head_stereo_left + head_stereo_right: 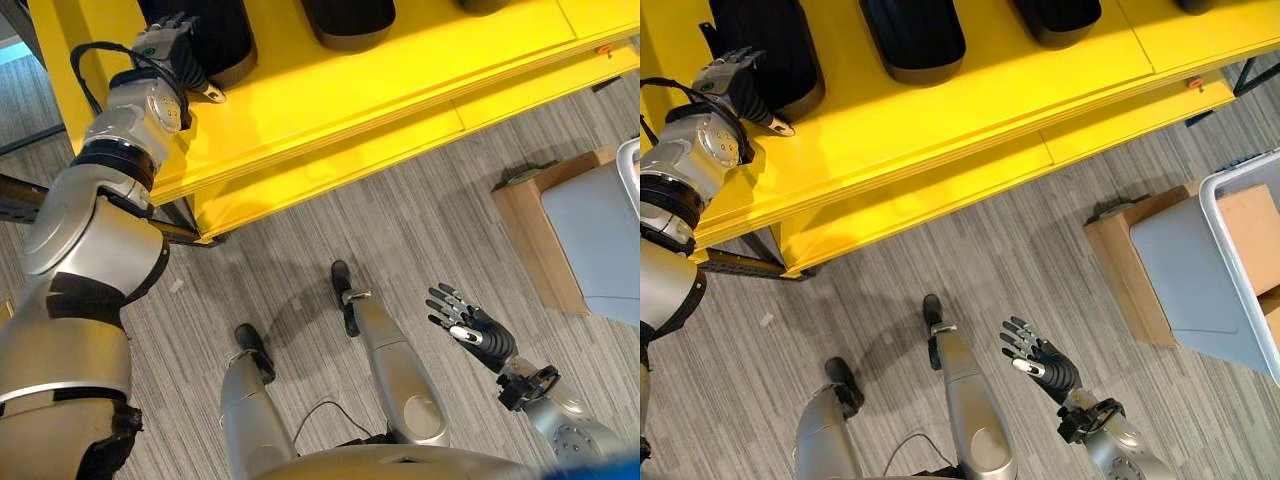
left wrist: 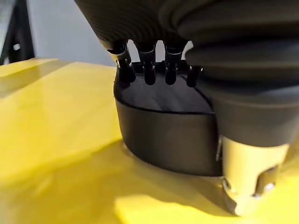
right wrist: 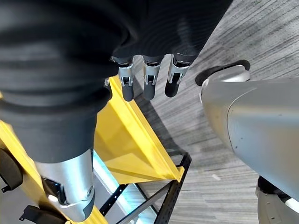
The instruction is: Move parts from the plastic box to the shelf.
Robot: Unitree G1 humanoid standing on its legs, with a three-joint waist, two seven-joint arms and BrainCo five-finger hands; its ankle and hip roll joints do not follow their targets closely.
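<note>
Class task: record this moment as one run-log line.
left hand: fingers on black part on yellow shelf | right hand: open, empty, over floor

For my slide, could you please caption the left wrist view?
Left hand with fingers resting on a black part on the yellow shelf.

Grey striped carpet floor [image 1: 420, 230] runs beneath a black metal frame [image 3: 163, 196], with a brown cardboard box [image 1: 1130, 265] standing on it.

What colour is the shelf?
Bright yellow shelf, clearest in the right eye view.
</note>
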